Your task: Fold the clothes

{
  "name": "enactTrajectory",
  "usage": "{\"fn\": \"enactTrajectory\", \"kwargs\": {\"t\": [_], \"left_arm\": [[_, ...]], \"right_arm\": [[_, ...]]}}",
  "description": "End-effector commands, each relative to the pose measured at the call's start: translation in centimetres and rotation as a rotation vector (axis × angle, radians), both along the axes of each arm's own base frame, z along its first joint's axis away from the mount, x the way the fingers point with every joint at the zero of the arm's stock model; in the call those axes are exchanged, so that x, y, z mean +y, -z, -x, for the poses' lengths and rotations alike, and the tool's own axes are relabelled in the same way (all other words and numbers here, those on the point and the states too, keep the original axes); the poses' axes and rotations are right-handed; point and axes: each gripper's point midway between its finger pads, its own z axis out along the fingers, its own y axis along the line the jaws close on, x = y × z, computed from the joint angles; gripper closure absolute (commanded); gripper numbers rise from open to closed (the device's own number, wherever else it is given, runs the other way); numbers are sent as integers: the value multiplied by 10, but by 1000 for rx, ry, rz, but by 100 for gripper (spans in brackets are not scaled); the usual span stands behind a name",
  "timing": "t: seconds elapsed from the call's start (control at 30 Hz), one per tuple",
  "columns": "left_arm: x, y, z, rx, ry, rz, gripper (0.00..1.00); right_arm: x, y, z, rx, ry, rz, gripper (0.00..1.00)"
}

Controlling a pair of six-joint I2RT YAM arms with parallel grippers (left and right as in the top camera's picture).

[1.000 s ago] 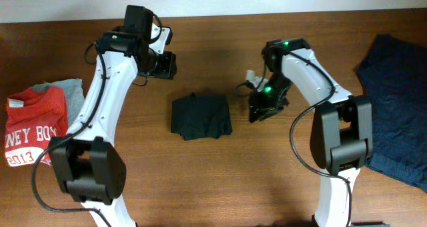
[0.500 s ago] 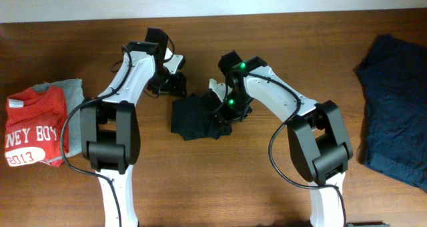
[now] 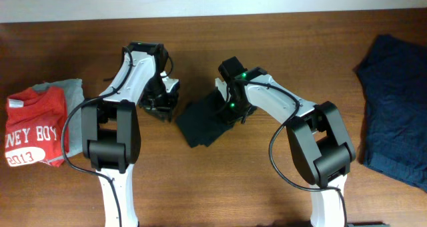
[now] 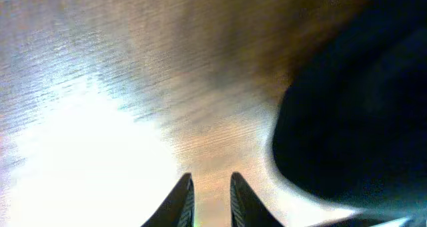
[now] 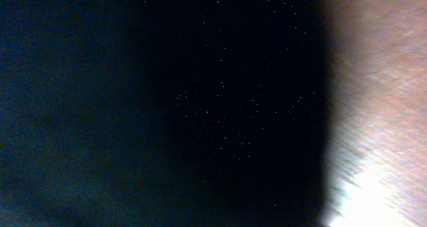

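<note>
A folded black T-shirt [image 3: 200,123] lies slanted on the wooden table, mid-left of centre. My left gripper [image 3: 160,107] is low over the table just left of the shirt. In the left wrist view its fingers [image 4: 210,181] are nearly together, with only bare wood in the narrow gap, and the shirt [image 4: 353,120] is a dark blur to the right. My right gripper [image 3: 231,107] is down on the shirt's upper right edge. The right wrist view is filled by dark fabric [image 5: 167,107] and its fingers are hidden.
A red shirt [image 3: 33,130] with white lettering lies on a grey garment [image 3: 72,90] at the left edge. A dark navy garment [image 3: 393,107] is spread at the right edge. Bare wooden table [image 3: 220,187] lies in front of the arms.
The right arm swung in from the right onto the shirt. The left gripper came down beside it. The shirt has turned and shifted slightly right since half a second ago.
</note>
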Motion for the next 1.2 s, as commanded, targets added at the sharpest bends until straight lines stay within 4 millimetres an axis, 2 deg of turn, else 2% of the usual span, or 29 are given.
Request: {"fn": "enactTrajectory", "kwargs": {"t": [0.0,0.13,0.2,0.23,0.3,0.33,0.37,0.4,0.5,0.53,0.63,0.73,0.8,0.9,1.0,1.03,1.17], "left_arm": [[7,3,4,24,8,-38,86],[6,4,0,6,-9,-40,86],[4,1,-8,-33,-10,-33,86],[3,-4,-16,-69,-11,-26,86],[-2,-21,-39,-168,19,5,86],[-12,-34,-53,-231,67,68,79],[-19,-40,-59,-258,94,112,64],[-34,-49,-67,-305,152,210,45],[-61,-61,-83,-401,235,382,20],[-68,-63,-85,-415,248,428,18],[-89,-67,-81,-416,282,563,17],[-99,-57,-76,-391,314,582,16],[-112,-47,-71,-364,338,625,16],[-119,-25,-67,-318,338,631,15],[-120,0,-68,-286,330,627,13],[-120,10,-68,-271,324,625,8],[-118,35,-60,-204,298,618,8]], "right_arm": [[-27,-2,-24,-118,39,158,48],[-23,-25,-35,-143,34,152,43],[-25,-47,-41,-166,40,169,42],[-27,-61,-45,-194,46,181,42],[-34,-103,-54,-283,66,198,39],[-36,-132,-57,-342,80,188,35],[-37,-146,-57,-368,86,177,33],[-39,-157,-56,-384,92,167,33],[-50,-187,-46,-414,110,153,32],[-56,-192,-40,-406,115,159,32],[-67,-191,-33,-373,125,177,32],[-71,-189,-29,-353,129,186,32],[-71,-189,-29,-351,128,187,32],[-72,-188,-27,-344,134,188,32],[-72,-187,-25,-335,132,192,32],[-73,-187,-24,-332,131,194,32],[-73,-187,-23,-328,131,196,33]]}}
